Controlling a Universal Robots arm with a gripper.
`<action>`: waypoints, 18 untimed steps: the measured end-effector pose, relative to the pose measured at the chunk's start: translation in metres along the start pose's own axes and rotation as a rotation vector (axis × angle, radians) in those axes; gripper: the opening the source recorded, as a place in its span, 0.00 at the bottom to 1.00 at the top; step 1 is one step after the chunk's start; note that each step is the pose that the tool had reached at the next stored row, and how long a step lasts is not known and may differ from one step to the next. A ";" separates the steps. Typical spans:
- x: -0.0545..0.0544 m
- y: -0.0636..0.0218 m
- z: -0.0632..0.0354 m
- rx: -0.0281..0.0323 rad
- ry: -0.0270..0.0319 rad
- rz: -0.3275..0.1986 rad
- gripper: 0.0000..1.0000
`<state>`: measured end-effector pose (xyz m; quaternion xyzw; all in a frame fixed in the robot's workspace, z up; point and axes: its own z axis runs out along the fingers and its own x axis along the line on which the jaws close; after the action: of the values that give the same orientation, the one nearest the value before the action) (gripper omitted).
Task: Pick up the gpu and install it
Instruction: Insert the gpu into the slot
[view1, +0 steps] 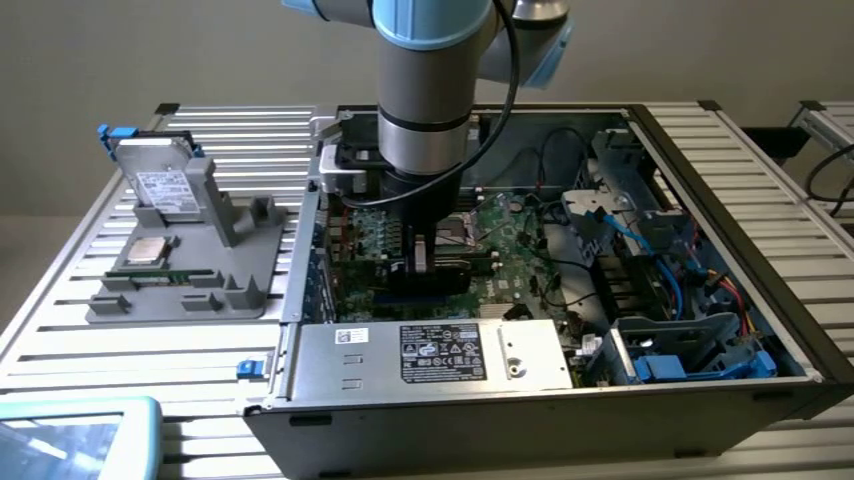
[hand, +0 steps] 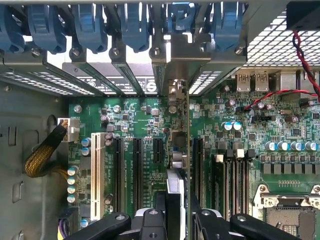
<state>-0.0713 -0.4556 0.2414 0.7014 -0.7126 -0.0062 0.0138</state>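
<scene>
The tool is gripping the gpu by its top edge, holding it upright over the motherboard at the left of the open case, and the card is probably light, stiff and fragile.

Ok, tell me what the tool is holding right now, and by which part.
The tool grips the gpu by its top edge, near one end; the card stands on edge over the motherboard.

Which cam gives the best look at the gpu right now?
Wrist view: the gpu runs edge-on from the gripper across the motherboard slots, so alignment is readable. Exterior view shows it as a dark slab under the arm, mostly hidden.
</scene>
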 end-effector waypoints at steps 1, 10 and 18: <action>0.000 0.0000 0.0000 0.0000 0.0000 0.000 0.27; 0.000 -0.0001 0.0004 0.0000 0.0001 0.000 0.27; 0.000 -0.0001 0.0005 0.0000 0.0001 0.002 0.27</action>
<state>-0.0712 -0.4552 0.2409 0.7007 -0.7133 -0.0062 0.0138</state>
